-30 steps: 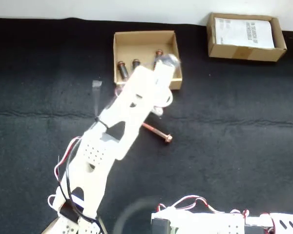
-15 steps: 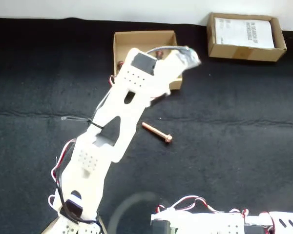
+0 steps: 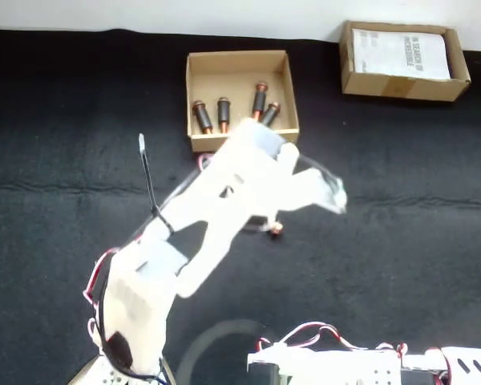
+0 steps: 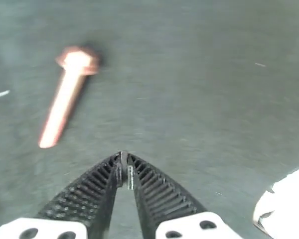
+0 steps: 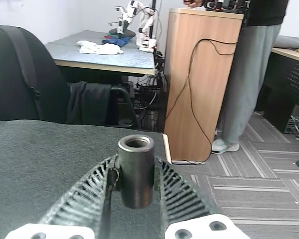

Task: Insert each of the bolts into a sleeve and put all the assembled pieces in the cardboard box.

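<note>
A black table covers most of the high view. The left arm stretches from the lower left corner up to the middle of the frame, and the right arm lies along the bottom edge.

The cardboard box sits at the upper middle, just above the left arm's far end. A second box with a printed sheet in it stands in the upper right corner. Four assembled pieces lie inside the cardboard box, two towards its left and two towards its right.

In the left wrist view, the left gripper hangs over the table with its fingers pressed together and nothing between them. The bolt lies loose on the table in the upper left of that frame. In the high view the arm covers most of the bolt; the small coppery bit at its edge is probably the head.

The right gripper clamps a dark sleeve, held upright with its open end on top.
</note>
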Motion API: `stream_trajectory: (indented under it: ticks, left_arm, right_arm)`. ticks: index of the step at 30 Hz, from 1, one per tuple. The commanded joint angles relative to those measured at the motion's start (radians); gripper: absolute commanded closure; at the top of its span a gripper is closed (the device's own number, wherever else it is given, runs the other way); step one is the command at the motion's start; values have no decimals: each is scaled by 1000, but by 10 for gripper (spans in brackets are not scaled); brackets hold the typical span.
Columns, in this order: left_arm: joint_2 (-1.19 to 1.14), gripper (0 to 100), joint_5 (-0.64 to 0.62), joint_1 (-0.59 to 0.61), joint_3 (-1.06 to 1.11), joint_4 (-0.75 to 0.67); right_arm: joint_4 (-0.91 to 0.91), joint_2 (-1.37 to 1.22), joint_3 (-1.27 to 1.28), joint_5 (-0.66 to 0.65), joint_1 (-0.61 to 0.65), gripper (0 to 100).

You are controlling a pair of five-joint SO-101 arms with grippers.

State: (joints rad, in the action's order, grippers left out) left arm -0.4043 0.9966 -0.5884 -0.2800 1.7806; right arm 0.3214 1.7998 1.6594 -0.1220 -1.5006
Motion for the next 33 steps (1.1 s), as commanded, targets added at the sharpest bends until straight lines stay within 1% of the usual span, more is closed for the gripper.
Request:
stream_trajectory:
  ticks: [1, 5, 8, 11, 12, 14, 15, 17, 24, 28, 33]
  left_arm:
    - [173, 991, 14, -47, 124, 2]
    - [262, 991, 15, -44, 156, -2]
    - [269, 982, 2, -41, 153, -49]
    - [266, 897, -46, -39, 160, -95]
    - [266, 861, -34, -42, 160, -101]
    - [266, 804, 43, -44, 163, -104]
    - [265, 791, 75, -42, 163, -107]
    - [254, 794, 95, -39, 163, -141]
    - [110, 833, 100, 2, 150, -278]
    - [41, 832, 100, -4, 102, -290]
    - [-68, 832, 100, 1, -35, -282]
  right_arm:
    - [-24, -1, 150, -26, 24, 992]
    - [-22, -1, 150, -25, 41, 992]
    - [-22, -1, 150, -23, 56, 992]
    - [-22, -1, 150, -23, 68, 992]
    - [-22, -1, 150, -25, 71, 992]
    - [-22, 1, 150, -25, 71, 992]
    - [-22, 1, 150, -25, 71, 992]
    - [-22, 1, 150, -25, 71, 992]
    - [-22, 1, 150, -26, 64, 992]
    - [-22, 1, 150, -26, 64, 992]
    - [-22, -1, 150, -26, 64, 992]
